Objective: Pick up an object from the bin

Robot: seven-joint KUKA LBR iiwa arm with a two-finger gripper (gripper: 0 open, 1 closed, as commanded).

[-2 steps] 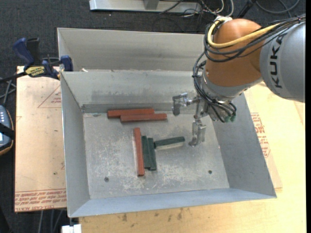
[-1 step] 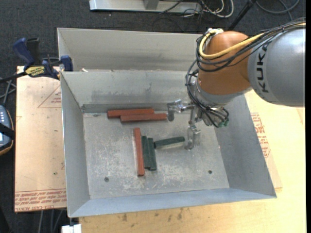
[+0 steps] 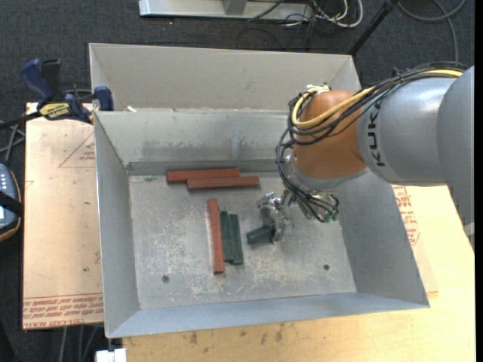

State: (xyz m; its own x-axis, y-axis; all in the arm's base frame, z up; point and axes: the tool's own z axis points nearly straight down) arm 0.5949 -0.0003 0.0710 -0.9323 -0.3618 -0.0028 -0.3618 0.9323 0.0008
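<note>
The grey arm reaches in from the right edge of the frame and covers the upper right part of the grey metal bin; its wrist carries a rounded orange cover wrapped in yellow and black cables. The bin's floor is scuffed and carries only a few loose things, all left of the arm; two long red-brown bars lie across the upper middle of the floor, the upper bar touching the lower bar along their sides, the lower one shifted toward the right. Below them a third red-brown bar lies lengthwise down the centre of the frame; two shorter dark green bars lie just beside it on its right, parallel and touching. To the right of those bars, apart from them, a small dark green block lies tilted on the floor; the pincer hangs below the orange cover with its tip right at the block's upper right end. Whether the pincer is open, closed or gripping the block cannot be told from this angle.
</note>
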